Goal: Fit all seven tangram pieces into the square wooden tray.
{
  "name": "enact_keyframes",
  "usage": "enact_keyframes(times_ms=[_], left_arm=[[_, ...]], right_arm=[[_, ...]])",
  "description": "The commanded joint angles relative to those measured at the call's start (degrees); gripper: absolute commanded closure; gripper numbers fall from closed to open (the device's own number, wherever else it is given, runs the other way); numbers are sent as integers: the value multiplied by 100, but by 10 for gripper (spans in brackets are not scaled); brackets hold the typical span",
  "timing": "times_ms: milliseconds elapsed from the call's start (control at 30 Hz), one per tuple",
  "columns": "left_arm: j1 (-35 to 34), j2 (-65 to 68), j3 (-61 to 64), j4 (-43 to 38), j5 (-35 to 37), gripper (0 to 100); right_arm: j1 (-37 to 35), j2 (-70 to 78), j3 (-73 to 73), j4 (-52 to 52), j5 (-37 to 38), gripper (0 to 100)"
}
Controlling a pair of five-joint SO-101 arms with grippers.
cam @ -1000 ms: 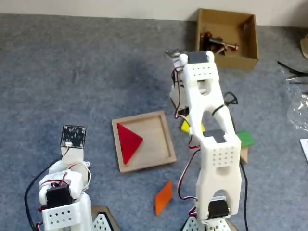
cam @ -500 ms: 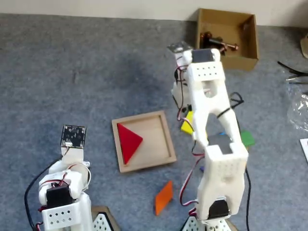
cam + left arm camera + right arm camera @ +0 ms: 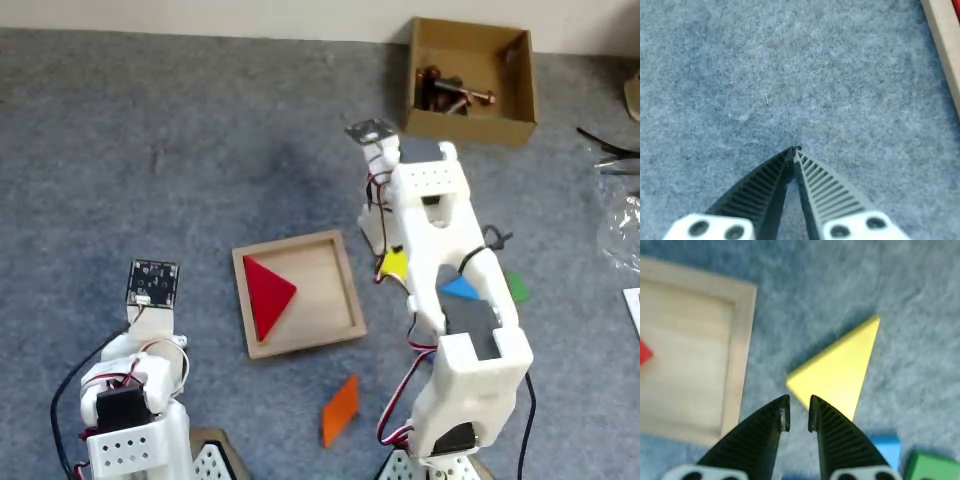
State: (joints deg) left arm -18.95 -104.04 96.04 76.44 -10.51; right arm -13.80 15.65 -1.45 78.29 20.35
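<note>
The square wooden tray (image 3: 345, 283) lies mid-table with a red triangle (image 3: 267, 292) inside it. A yellow triangle (image 3: 840, 372) lies on the carpet just right of the tray (image 3: 742, 340). My right gripper (image 3: 798, 415) hovers over the yellow triangle's near corner, slightly open and holding nothing. Blue (image 3: 461, 288) and green (image 3: 516, 288) pieces sit beside the right arm (image 3: 430, 200). An orange piece (image 3: 341, 410) lies in front of the tray. My left gripper (image 3: 795, 150) is shut over bare carpet left of the tray (image 3: 942, 35).
A cardboard box (image 3: 520, 85) holding small parts stands at the back right. Cables and a plastic bag (image 3: 620, 225) lie along the right edge. The left arm (image 3: 140, 400) is folded near the front left corner.
The right arm's middle section has shifted to the right, uncovering the yellow and blue pieces in the high view. The left arm has not moved.
</note>
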Motion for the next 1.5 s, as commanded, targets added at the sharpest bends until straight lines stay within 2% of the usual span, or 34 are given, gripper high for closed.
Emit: enact_keyframes(times_ms=[0,233,400,567,733,867,1033,1233,1400,1467], left_arm=[[-75,-31,110,18,18,995],[-75,-31,110,18,18,995],[-66,-31,110,18,18,995],[-66,-31,110,18,26,995],[-66,-31,110,18,26,995],[-66,-31,110,26,26,995],[-66,-31,110,26,26,995],[-66,-31,110,26,26,995],[-66,-31,110,26,26,995],[-66,-31,110,26,26,995]], right_arm=[[66,-391,-40,-356,35,928],[57,-382,-48,-295,35,928],[48,-418,-57,207,9,928],[66,-470,-57,233,-316,928],[84,-1341,268,224,-334,925],[48,-2404,1218,-31,-334,833],[48,-3108,2510,-1033,-299,722],[48,-2589,3011,-1684,-325,692],[31,-1789,2457,-1736,-343,692],[-22,-1508,2185,-1727,-642,692]])
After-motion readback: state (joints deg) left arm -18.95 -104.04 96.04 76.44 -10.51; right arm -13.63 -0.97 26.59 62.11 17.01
